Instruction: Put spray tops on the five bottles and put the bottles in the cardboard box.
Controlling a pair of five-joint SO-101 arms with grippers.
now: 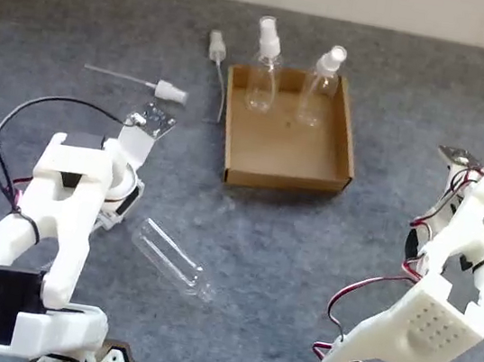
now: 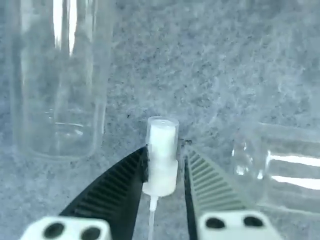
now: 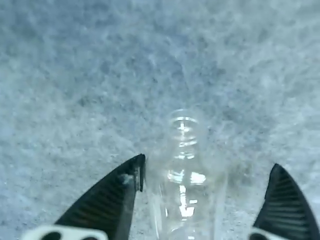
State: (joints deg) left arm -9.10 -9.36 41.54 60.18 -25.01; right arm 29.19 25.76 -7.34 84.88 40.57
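Note:
In the left wrist view my left gripper (image 2: 165, 156) is closing on a white spray top (image 2: 161, 137), its thin tube running back between the fingers. A clear bottle (image 2: 56, 75) lies beyond it and a second bottle (image 2: 287, 167) beside it. My right gripper (image 3: 207, 167) is open, its fingers wide apart on either side of a clear uncapped bottle (image 3: 184, 150) on the carpet, neck pointing away. The cardboard box (image 1: 330, 171) holds two upright bottles with spray tops (image 1: 265, 66) (image 1: 320, 83). One uncapped bottle (image 1: 171, 257) lies between the arms.
Two loose spray tops lie on the grey carpet left of the box, one (image 1: 217, 45) near its far corner and one (image 1: 170, 91) with its tube pointing left. The left arm (image 1: 62, 227) and right arm (image 1: 453, 294) flank the open carpet in front of the box.

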